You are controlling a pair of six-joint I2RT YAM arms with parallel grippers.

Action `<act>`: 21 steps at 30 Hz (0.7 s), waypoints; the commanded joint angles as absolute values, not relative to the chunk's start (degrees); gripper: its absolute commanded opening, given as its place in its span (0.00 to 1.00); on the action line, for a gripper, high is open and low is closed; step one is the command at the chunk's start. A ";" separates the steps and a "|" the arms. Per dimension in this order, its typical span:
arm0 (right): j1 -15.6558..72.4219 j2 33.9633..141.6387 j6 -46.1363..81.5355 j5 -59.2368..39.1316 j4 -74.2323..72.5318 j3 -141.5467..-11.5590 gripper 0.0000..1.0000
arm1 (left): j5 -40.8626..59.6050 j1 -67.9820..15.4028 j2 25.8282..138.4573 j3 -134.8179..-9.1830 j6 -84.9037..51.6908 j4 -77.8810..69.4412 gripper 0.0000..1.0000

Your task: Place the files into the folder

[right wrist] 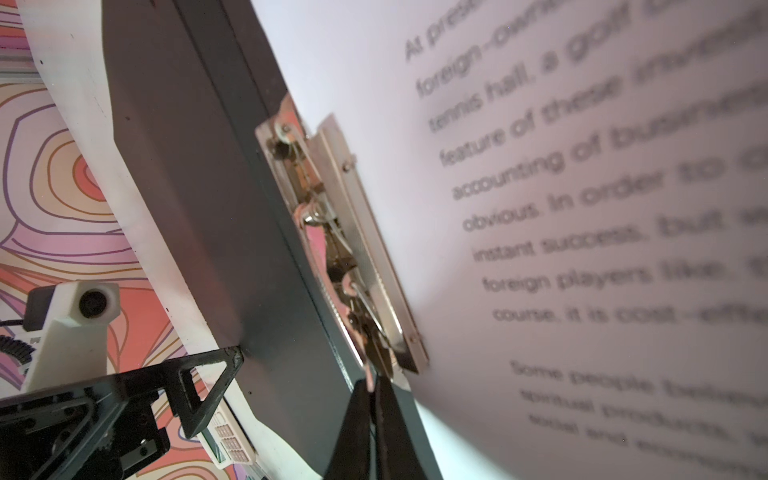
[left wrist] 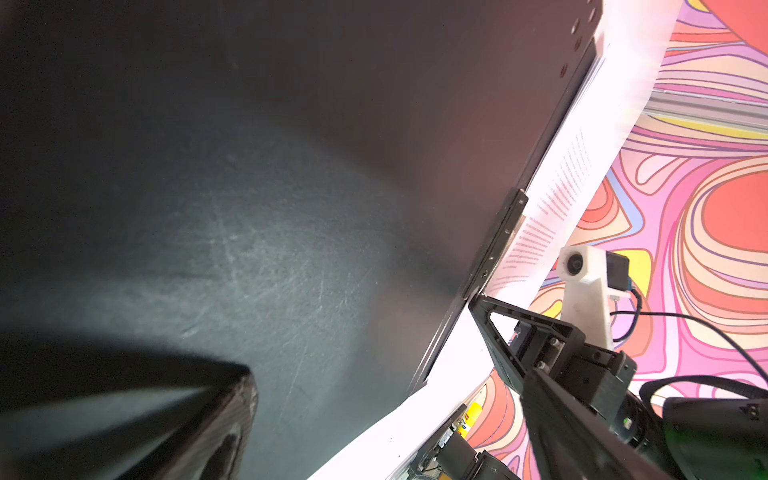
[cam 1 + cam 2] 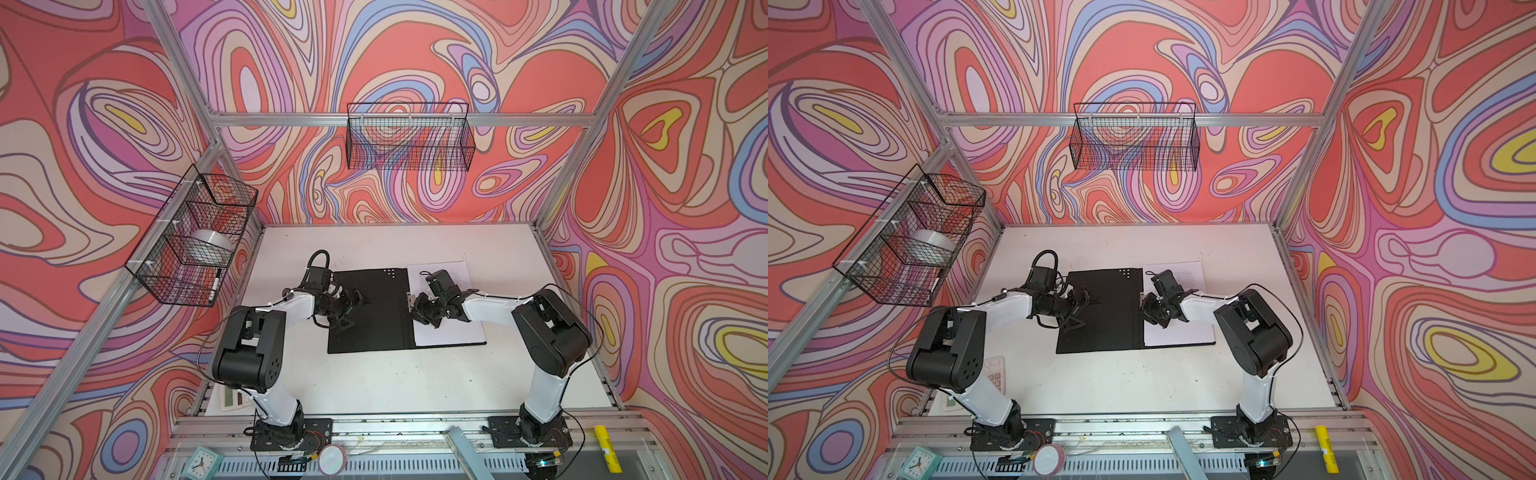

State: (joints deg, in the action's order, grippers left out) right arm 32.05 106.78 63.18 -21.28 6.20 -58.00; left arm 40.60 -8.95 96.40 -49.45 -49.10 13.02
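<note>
The papers (image 3: 451, 332) lie on the right half of the open folder (image 3: 374, 328), their far edge poking a little past the folder's, their inner edge by the metal clip (image 1: 345, 216) along the spine. They look light, limp and slippery, apt to fan out or buckle if pushed from one corner, so they are better pressed flat from above and slid than pinched. The folder is thin but stiffer; its free outer edge is the likely place to hold it for closing (the clip looks springy and would need a firm push at its lever). The right gripper (image 1: 374, 390) is clenched, its tips at the clip's near end; I cannot tell whether they nip the lever. The left gripper (image 3: 355, 313) is spread wide, low over the left flap. Everything rests on the white table (image 3: 374, 386).
</note>
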 commanded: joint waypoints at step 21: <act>29.85 101.98 54.50 -17.57 19.31 -62.50 0.76 | 35.91 -8.96 96.54 -51.69 -45.87 20.08 1.00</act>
State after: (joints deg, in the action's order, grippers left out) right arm 31.07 105.19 57.21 -20.51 14.13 -62.39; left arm 39.53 -8.99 96.47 -50.98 -47.51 15.51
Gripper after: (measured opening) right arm 0.753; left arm 0.993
